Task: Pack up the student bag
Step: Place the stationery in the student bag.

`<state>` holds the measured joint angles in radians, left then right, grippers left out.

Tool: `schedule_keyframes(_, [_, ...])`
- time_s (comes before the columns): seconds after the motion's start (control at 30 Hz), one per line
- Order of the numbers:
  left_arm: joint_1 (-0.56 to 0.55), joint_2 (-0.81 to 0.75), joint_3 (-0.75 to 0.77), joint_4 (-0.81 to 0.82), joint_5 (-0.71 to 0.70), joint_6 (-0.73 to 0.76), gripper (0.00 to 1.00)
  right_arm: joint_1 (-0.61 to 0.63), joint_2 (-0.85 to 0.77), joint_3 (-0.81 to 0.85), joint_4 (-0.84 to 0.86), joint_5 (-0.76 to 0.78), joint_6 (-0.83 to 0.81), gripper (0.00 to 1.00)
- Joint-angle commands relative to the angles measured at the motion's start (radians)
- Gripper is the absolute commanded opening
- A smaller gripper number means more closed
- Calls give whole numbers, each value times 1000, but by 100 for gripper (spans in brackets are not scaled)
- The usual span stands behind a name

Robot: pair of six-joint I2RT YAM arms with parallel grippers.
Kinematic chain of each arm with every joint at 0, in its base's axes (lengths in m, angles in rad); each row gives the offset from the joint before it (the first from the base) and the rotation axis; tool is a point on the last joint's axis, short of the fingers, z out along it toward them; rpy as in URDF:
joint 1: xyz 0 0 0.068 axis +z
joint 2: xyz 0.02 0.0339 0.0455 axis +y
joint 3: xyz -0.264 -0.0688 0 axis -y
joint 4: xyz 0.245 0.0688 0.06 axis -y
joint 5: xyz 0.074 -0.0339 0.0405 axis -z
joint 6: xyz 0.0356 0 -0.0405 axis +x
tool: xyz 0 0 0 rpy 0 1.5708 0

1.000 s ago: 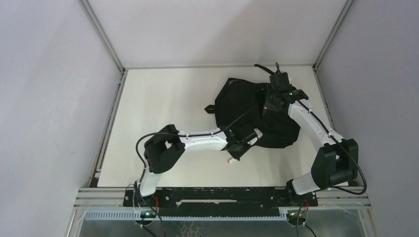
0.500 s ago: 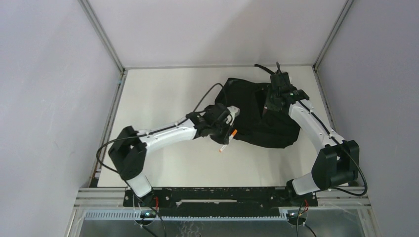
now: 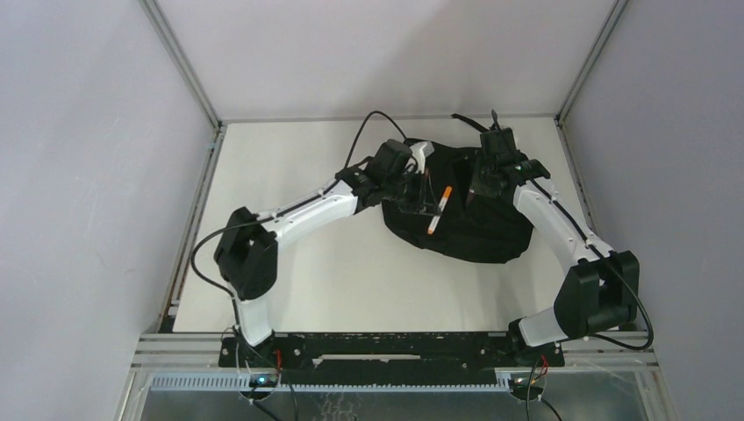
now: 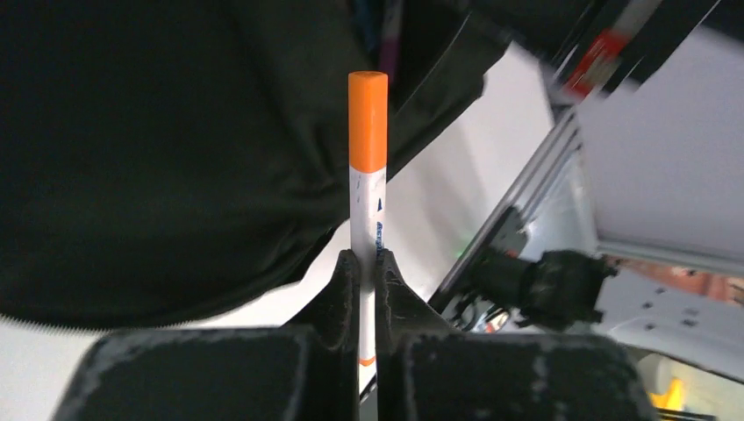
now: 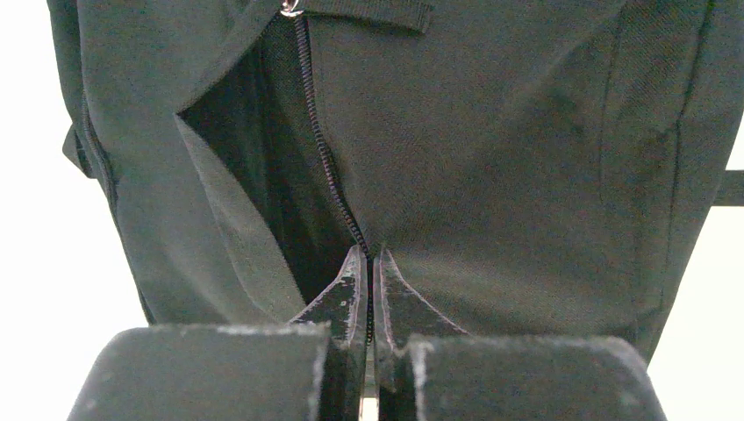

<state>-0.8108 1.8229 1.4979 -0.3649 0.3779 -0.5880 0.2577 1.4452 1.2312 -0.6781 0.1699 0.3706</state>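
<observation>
The student bag (image 3: 474,224) lies as a floppy black heap at the back right of the table, its zipper gaping. My left gripper (image 3: 419,200) hangs over the bag's left part, shut on a white marker with an orange cap (image 3: 439,209). In the left wrist view the marker (image 4: 368,167) sticks up from between the closed fingers (image 4: 346,289), with the black bag fabric (image 4: 158,158) behind it. My right gripper (image 3: 484,186) is shut on the bag's zipper edge (image 5: 332,180), holding it up beside the dark opening (image 5: 263,175).
The white table (image 3: 289,219) is bounded by metal frame rails (image 3: 193,219) and grey walls. A black strap (image 3: 469,118) of the bag reaches toward the back edge. The left arm's cable (image 3: 368,132) loops above the bag.
The left arm has swung from the bag's near left edge up and back over the bag, carrying the marker. The right gripper has kept its hold in place.
</observation>
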Motion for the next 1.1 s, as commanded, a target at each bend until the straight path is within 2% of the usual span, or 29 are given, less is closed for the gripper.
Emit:
schedule_keyframes(0.0, [24,73,141,101,74,-153,0,16,-58,25,11,-10,26,0])
schedule_keyframes(0.33, [64,266,288,283,122,-385,0,25,-60,26,9,-9,31,0])
schedule_keyframes(0.57, [65,422,433,322,96,-477,0,38,-50,25,10,-10,35,0])
schedule_keyframes(0.6, [65,447,458,323,98,-483,4,38,-48,25,11,-10,35,0])
schedule_keyframes(0.7, [66,497,535,287,89,-486,29,39,-48,25,9,-11,34,0])
schedule_keyframes(0.77, [66,516,575,260,90,-477,39,39,-51,26,12,-10,33,0])
schedule_keyframes(0.9, [63,452,532,254,92,-427,43,35,-55,25,6,-1,29,0])
schedule_keyframes(1.07, [63,239,324,233,19,-276,42,19,-46,25,10,2,25,0])
